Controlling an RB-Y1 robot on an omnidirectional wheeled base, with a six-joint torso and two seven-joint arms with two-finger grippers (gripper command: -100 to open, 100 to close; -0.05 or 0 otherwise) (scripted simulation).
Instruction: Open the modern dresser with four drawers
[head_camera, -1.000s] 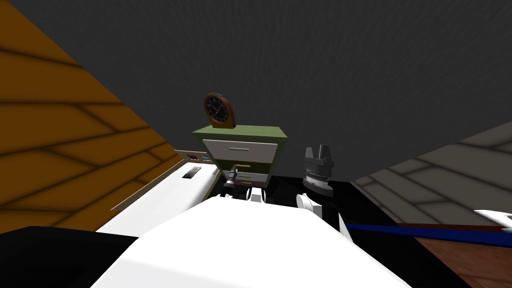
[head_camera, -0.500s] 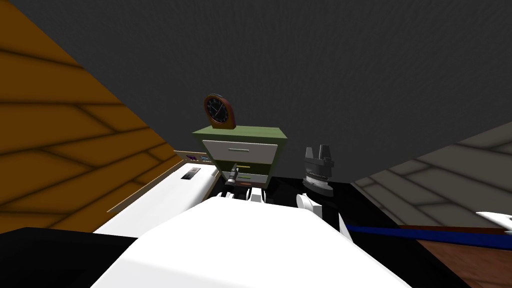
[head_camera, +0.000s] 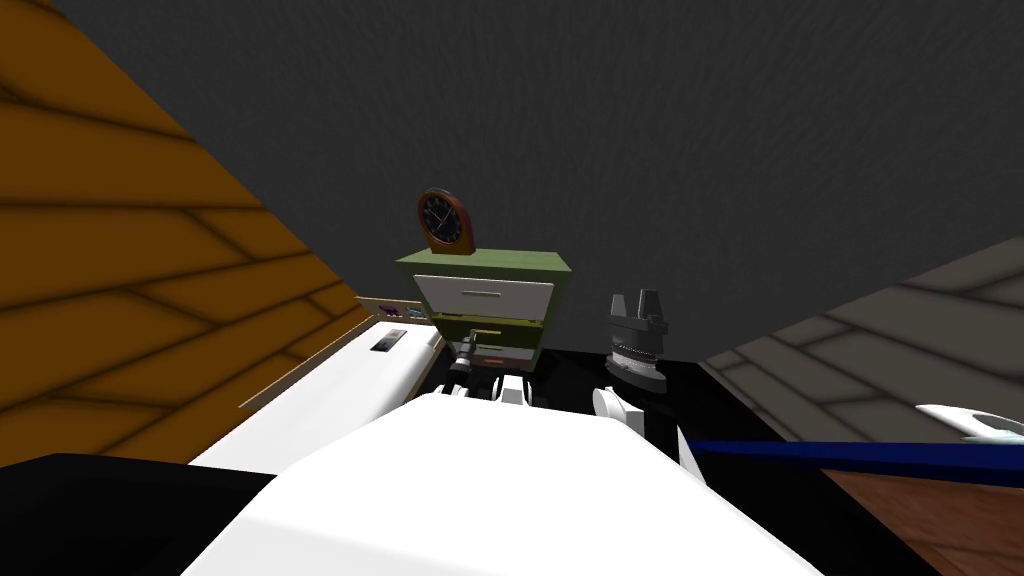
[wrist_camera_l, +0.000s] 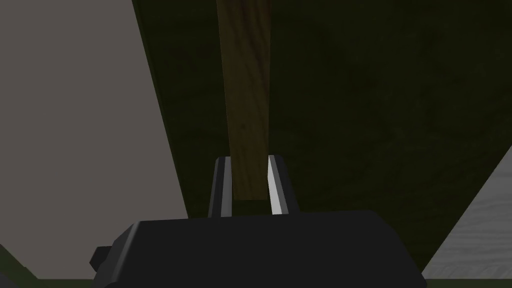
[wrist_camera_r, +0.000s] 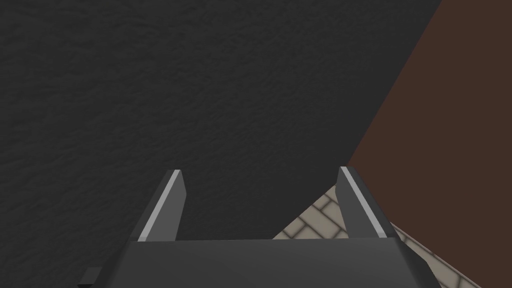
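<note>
over at the left runs an orange-brown wall (head_camera: 130, 250), then a white surface (head_camera: 330, 400) just beside the green dresser (head_camera: 485, 262). the dresser stands in the middle against a dark grey wall (head_camera: 650, 120), with a brown clock (head_camera: 445, 222) on its top. the left gripper (wrist_camera_l: 246, 165) sits low at the dresser's front, its fingers pressed on both sides of a brown wooden handle (wrist_camera_l: 245, 100). right of the dresser the right gripper (wrist_camera_r: 260, 175) points upward, its fingers spread wide apart.
</note>
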